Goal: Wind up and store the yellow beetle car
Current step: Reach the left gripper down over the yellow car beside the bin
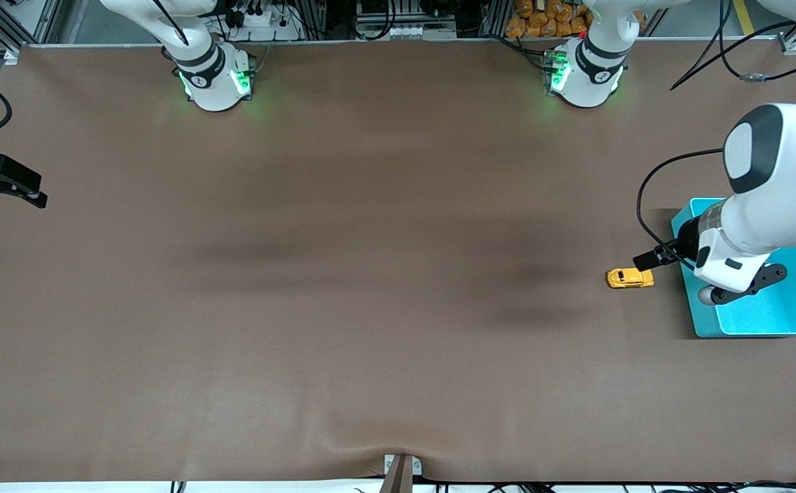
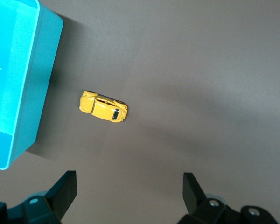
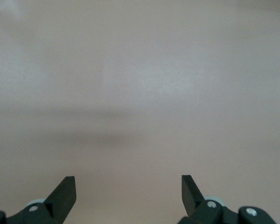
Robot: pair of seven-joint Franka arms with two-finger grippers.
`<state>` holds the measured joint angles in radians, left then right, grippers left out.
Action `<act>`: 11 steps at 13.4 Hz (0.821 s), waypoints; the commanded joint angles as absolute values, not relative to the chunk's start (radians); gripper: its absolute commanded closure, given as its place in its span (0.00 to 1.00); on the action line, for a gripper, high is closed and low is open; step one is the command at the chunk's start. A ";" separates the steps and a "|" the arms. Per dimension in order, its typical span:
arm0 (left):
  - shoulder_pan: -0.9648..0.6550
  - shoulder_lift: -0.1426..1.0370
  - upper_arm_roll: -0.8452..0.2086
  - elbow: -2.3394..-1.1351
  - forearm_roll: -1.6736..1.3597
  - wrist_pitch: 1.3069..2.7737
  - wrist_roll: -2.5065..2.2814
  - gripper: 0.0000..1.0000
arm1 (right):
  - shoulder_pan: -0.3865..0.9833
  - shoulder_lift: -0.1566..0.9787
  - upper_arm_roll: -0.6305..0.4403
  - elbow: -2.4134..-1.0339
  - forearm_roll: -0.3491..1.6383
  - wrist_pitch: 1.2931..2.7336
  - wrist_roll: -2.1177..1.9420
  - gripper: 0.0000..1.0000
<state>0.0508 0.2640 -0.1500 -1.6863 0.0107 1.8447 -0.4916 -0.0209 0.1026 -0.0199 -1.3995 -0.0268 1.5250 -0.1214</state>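
The yellow beetle car (image 1: 630, 278) sits on its wheels on the brown bench (image 1: 370, 308), just beside the turquoise bin (image 1: 781, 315) at the left arm's end of the bench, apart from the bin's wall. The left claw (image 2: 128, 193) hovers over the bin's edge near the car, fingers spread wide, holding nothing. The right claw (image 3: 128, 193) waits at the right arm's edge of the bench, likewise wide open and empty.

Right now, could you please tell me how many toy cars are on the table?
1: the yellow beetle car sits on the table beside the turquoise bin, toward the left arm's end.
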 commanded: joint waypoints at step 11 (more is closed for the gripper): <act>0.054 0.258 -0.149 -1.741 0.009 1.894 -0.535 0.00 | 0.003 0.091 -0.031 -1.411 -0.040 1.537 -0.107 0.00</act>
<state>0.0545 0.2634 -0.1478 -1.7165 0.0107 1.8678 -0.5141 -0.0151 0.1026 -0.0219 -1.3997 -0.0269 1.5279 -0.1214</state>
